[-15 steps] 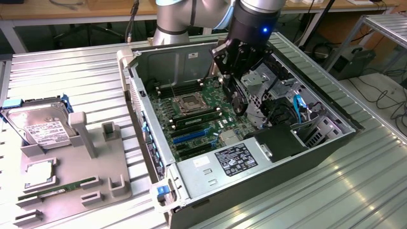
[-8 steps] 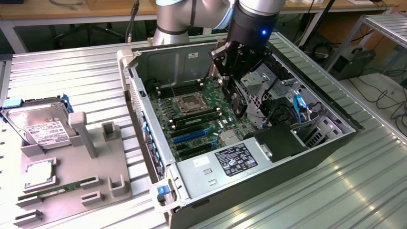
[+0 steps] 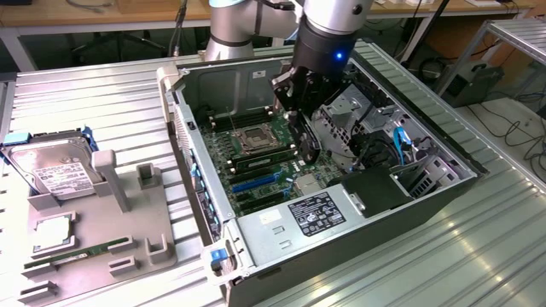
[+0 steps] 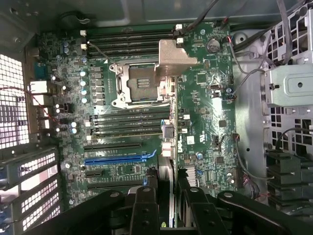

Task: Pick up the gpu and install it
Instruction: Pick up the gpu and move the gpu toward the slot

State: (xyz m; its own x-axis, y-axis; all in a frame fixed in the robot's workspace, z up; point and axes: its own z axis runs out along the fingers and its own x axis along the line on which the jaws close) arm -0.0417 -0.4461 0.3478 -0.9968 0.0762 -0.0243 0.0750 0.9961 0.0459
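The gripper (image 3: 300, 125) hangs inside the open case (image 3: 192, 147), in the upper middle of the exterior frame. Its jaws stand half closed on the gpu (image 3: 309, 150), a thin dark card that hangs below the fingers. In the wrist view the gpu (image 4: 167, 161) shows edge-on between the fingers (image 4: 146, 196). Its long axis seems to lie about level over the motherboard (image 4: 205, 98), though the edge-on angle leaves that unsure.

The blue slot (image 3: 256, 183) lies down and to the left of the gripper in the exterior frame, near but not under the card. The slot's length runs crosswise to the card's edge as the wrist view shows it (image 4: 117, 159).

The case also holds a bare CPU socket (image 4: 139, 85). At the exterior frame's left, a grey tray (image 3: 94, 224) carries a hard drive (image 3: 55, 169), a CPU (image 3: 53, 231) and a RAM stick (image 3: 81, 251).
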